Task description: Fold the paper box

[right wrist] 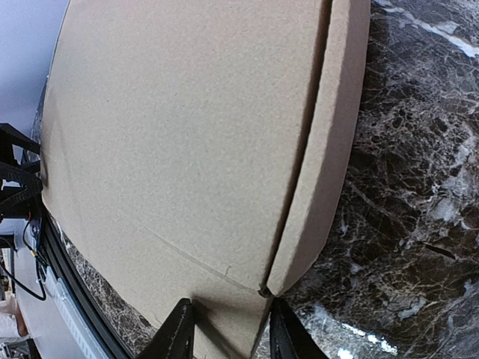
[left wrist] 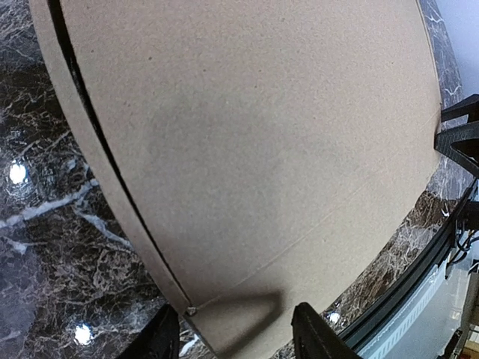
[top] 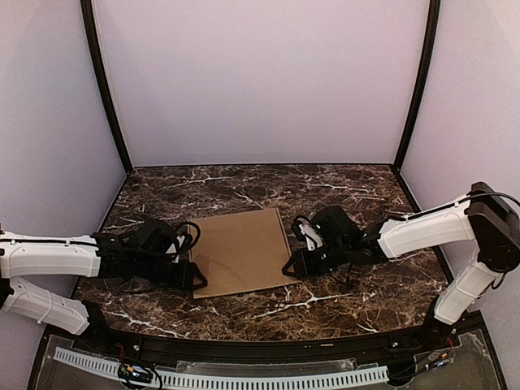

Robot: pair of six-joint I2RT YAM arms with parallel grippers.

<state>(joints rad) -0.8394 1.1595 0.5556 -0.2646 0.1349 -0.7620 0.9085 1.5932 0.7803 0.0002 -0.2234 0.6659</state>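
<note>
Seen from above, the paper box (top: 241, 252) lay flat, lid down, mid-table (top: 325, 191), with the left gripper (top: 193, 280) at its near left corner and the right gripper (top: 292, 266) at its near right. In the left wrist view, the fingers (left wrist: 313, 333) stood partly apart astride that corner, and a grip could not be told. In the right wrist view, the fingers (right wrist: 178, 333) stood likewise.

Paper box (top: 241, 252), plain brown cardboard, lying flat on dark marble table (top: 325, 188)
</note>
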